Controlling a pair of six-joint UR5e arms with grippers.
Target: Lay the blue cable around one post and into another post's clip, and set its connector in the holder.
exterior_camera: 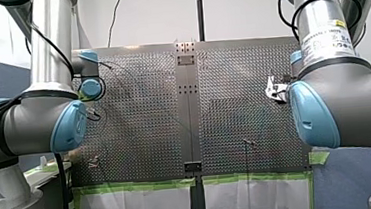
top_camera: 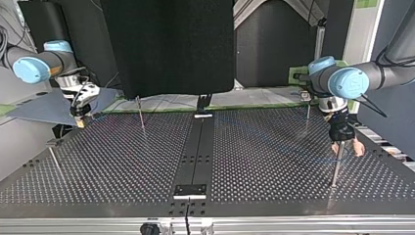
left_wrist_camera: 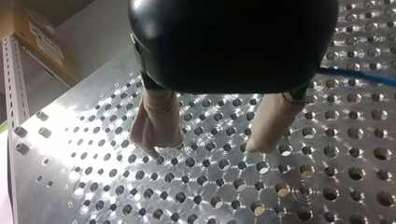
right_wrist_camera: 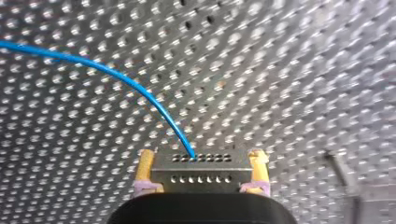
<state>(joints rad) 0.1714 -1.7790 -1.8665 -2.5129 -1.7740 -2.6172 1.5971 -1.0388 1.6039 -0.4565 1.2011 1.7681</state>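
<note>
Your right gripper is clamped on the connector, with the blue cable curving ahead of it across the perforated table, while your left gripper, spread wide and empty, hovers beside the cable's far stretch.

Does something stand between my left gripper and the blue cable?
Nothing visible does. The left gripper hangs open over the perforated table, and the blue cable runs beside it, apart from its fingers.
</note>
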